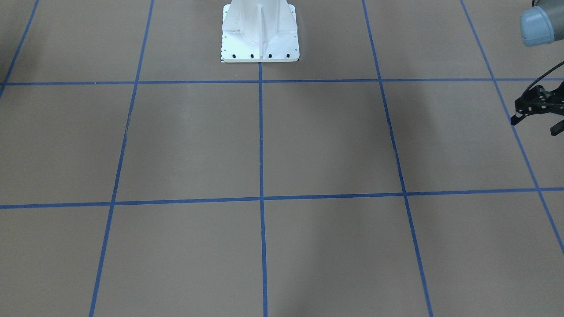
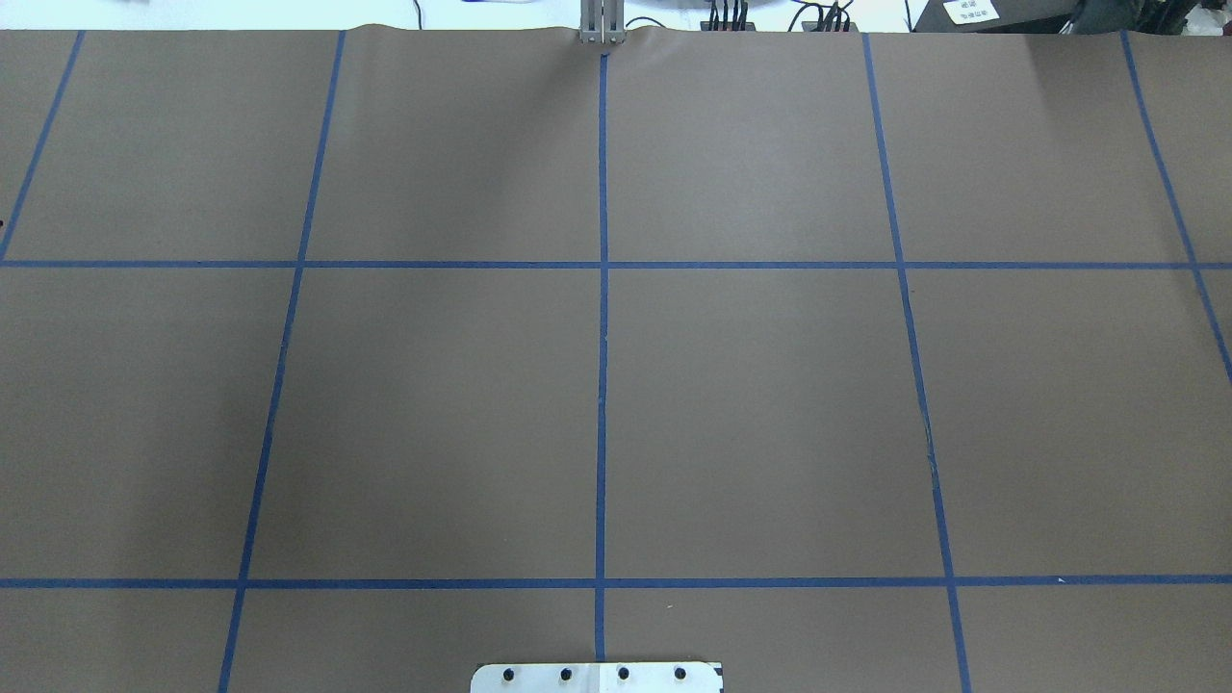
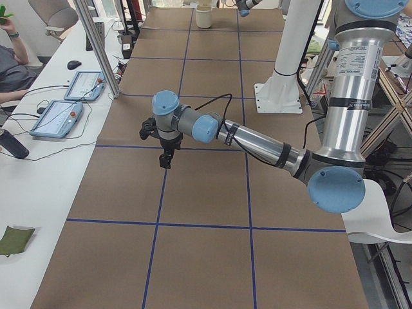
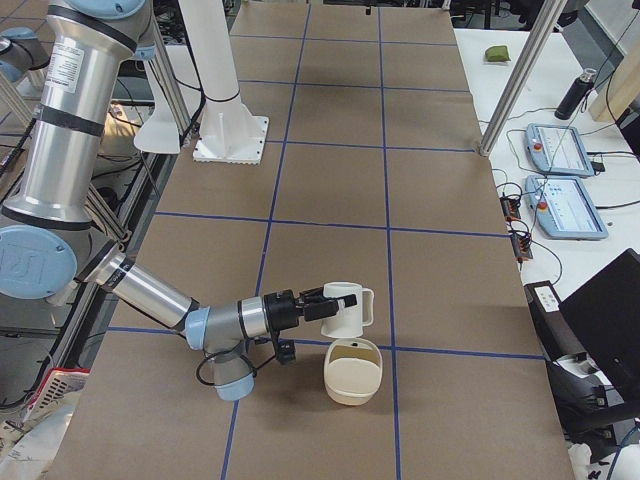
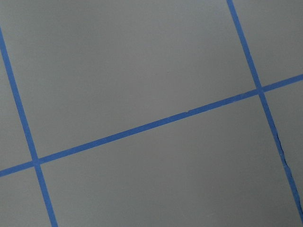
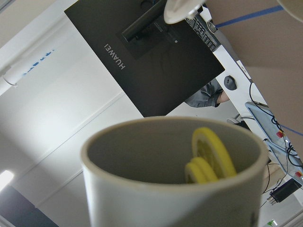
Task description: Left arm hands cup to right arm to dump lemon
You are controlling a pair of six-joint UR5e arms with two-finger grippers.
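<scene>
Well, the cup [image 4: 346,310] is a plain white mug with a loop handle. It is tipped mouth down at the tip of the right pincer [image 4: 322,302], just beside a cream bowl [image 4: 353,372] on the worktop [image 4: 330,180]. That pincer is clamped on the cup. Through the right wrist camera I see the cup's greyish inside and the lemon [image 6: 208,158], yellow slices leaning against the wall. My left pincer [image 1: 534,125] stands spread, holding nothing.

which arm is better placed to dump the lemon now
Right arm: the cup with the lemon is at its jaws, by the cream bowl; the left arm is far off, empty.
</scene>
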